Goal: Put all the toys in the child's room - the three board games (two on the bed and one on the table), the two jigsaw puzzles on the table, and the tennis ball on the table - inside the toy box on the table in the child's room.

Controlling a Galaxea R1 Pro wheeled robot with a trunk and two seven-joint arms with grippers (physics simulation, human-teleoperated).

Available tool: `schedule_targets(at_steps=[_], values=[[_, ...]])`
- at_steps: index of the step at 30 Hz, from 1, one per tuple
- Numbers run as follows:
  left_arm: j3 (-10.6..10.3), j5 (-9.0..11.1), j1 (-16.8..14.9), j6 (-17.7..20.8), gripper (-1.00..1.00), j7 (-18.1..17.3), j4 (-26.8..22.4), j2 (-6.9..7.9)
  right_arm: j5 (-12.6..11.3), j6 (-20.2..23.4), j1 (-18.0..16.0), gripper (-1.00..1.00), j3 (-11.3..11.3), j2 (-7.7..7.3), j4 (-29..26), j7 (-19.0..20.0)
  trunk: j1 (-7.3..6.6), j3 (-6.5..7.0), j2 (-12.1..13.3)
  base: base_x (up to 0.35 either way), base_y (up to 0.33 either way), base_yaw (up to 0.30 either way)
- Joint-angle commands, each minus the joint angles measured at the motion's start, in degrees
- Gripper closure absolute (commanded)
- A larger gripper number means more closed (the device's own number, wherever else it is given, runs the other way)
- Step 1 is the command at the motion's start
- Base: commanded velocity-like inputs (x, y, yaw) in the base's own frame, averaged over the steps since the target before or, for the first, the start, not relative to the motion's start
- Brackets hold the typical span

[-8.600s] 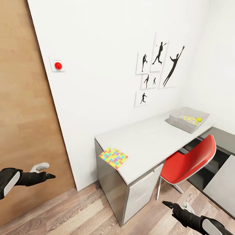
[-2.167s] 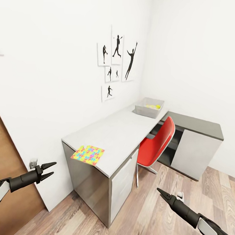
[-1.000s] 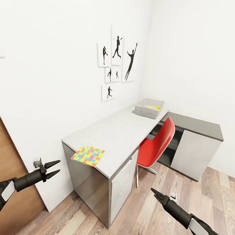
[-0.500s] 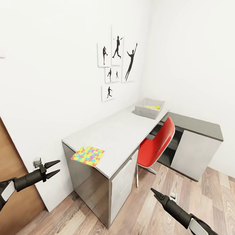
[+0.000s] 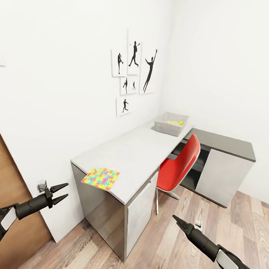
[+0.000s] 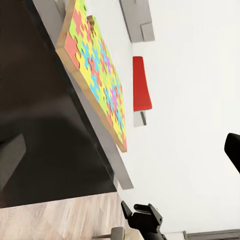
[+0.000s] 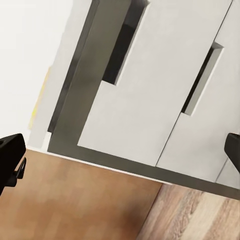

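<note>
Left gripper jaws parted, empty | right gripper over bare floor, spread can't be told | puzzle flat at table near corner, overhanging front edge, long axis along it | chair mid-table | toy box at far end, ball inside.

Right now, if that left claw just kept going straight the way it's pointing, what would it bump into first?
Probably the end of the table: the left end effector points at its dark end panel, just under the overhanging jigsaw puzzle. Depth is hard to judge, so it might catch the puzzle's edge instead.
</note>
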Motion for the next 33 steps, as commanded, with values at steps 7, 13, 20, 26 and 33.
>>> schedule_targets(at_steps=[7, 13, 20, 26, 33], values=[[0.1, -0.1, 0.0, 0.5, -1.0, 0.0, 0.0, 0.0, -0.6, 0.6, 0.0, -1.0, 0.3, -0.04, 0.0, 0.1, 0.0, -0.06, 0.0, 0.109, -0.013, 0.0], [0.1, -0.1, 0.0, 0.5, -1.0, 0.0, 0.0, 0.0, -0.6, 0.5, 0.0, -1.0, 0.3, -0.04, -0.1, 0.1, 0.0, -0.06, 0.0, 0.065, -0.015, 0.0], [0.1, -0.1, 0.0, 0.6, -1.0, 0.2, 0.0, -0.01, -0.6, 0.5, 0.0, -1.0, 0.3, -0.04, -0.1, 0.1, 0.0, -0.06, 0.0, 0.051, -0.083, 0.0], [0.1, -0.1, 0.0, 0.5, -1.0, 0.1, 0.0, 0.0, -0.6, 0.5, 0.0, -1.0, 0.3, -0.04, -0.1, 0.1, 0.0, -0.06, 0.0, 0.019, -0.048, 0.0], [0.1, -0.1, 0.0, 0.6, -1.0, 0.0, 0.0, 0.0, -0.6, 0.5, 0.0, -1.0, 0.3, -0.04, -0.1, 0.1, 0.0, -0.06, 0.0, 0.004, -0.036, 0.0]])
